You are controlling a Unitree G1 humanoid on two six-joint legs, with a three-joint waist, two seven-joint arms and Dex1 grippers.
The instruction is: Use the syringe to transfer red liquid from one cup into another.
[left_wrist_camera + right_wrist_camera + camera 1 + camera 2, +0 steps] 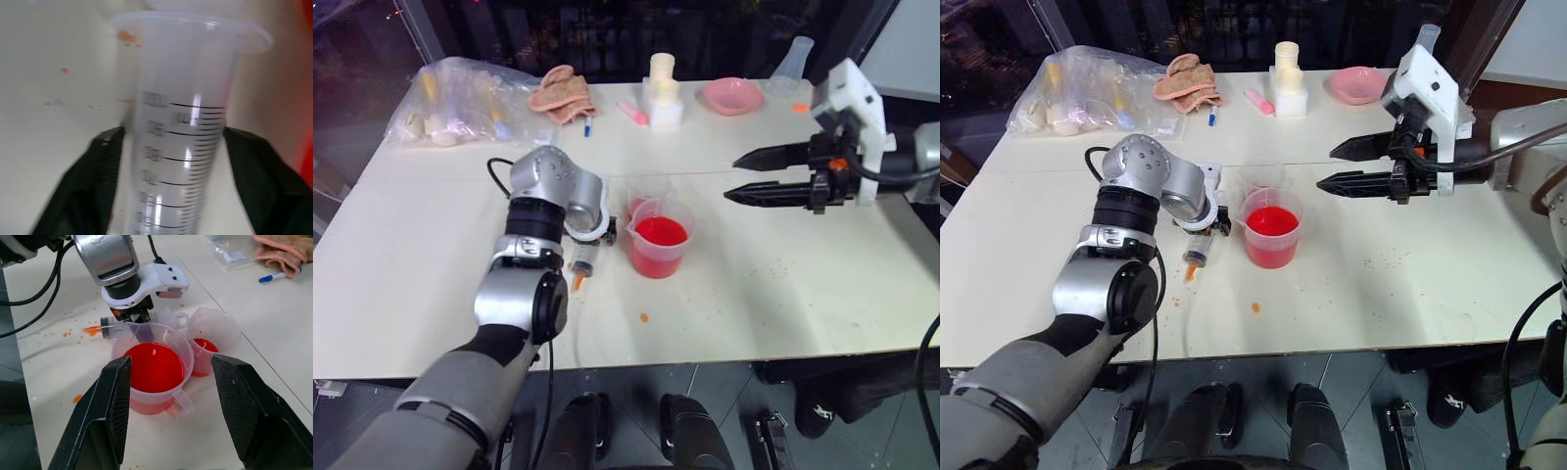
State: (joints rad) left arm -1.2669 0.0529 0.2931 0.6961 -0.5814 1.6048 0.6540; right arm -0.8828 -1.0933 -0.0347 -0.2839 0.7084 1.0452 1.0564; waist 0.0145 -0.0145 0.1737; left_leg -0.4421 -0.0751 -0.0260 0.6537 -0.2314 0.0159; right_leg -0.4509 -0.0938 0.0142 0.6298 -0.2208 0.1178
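Left claw (128,319) astride the syringe (181,147) barrel, fingers (100,181) near its sides, grip uncertain.

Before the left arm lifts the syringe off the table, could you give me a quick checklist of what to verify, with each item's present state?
1. Left gripper down at the syringe, a finger on either side of the barrel: ok.
2. Grip firm, fingers pressed against the barrel: cannot tell.
3. Syringe lies flat on the table beside the beaker, orange tip toward the near edge: ok.
4. Beaker upright and holding red liquid: ok.
5. Smaller cup upright just behind the beaker: ok.
6. Right gripper open, raised clear of both cups: ok.
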